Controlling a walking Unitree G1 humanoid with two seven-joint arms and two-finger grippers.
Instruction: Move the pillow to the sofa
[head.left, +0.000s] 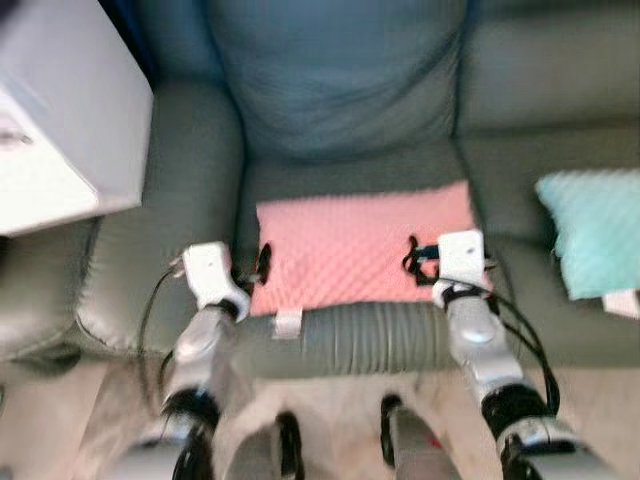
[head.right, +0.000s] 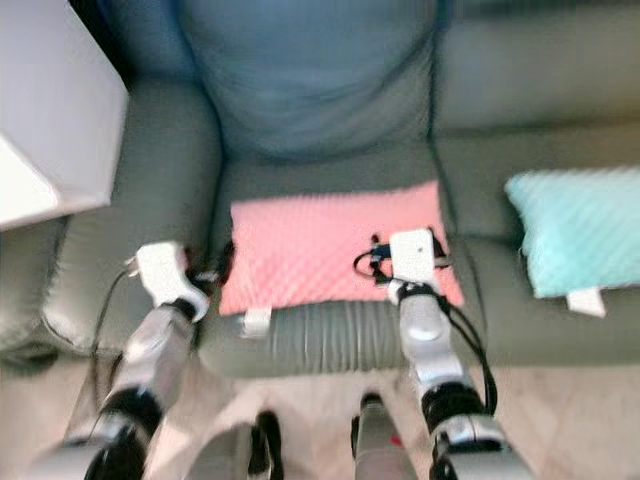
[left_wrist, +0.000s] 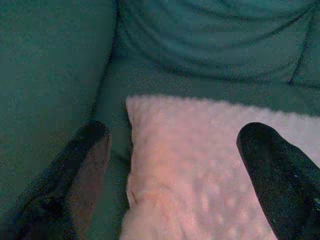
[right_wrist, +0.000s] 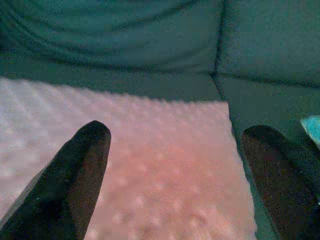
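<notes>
**Pink pillow on sofa seat, both grippers spread at its ends**

We see the pink pillow (head.left: 360, 245) lying flat on the grey-green sofa (head.left: 170, 250) seat, centre of the frame, below the back cushion (head.left: 335, 75). Our left gripper (left_wrist: 170, 165) sits at the pillow's left edge, fingers (left_wrist: 85, 165) apart, one on each side of the corner. Our right gripper (right_wrist: 175, 170) is over the pillow's right end, fingers spread, nothing clamped. A teal pillow (head.left: 595, 230) lies on the next seat, right edge of frame. A white cabinet (head.left: 60, 110) stands upper left.
</notes>
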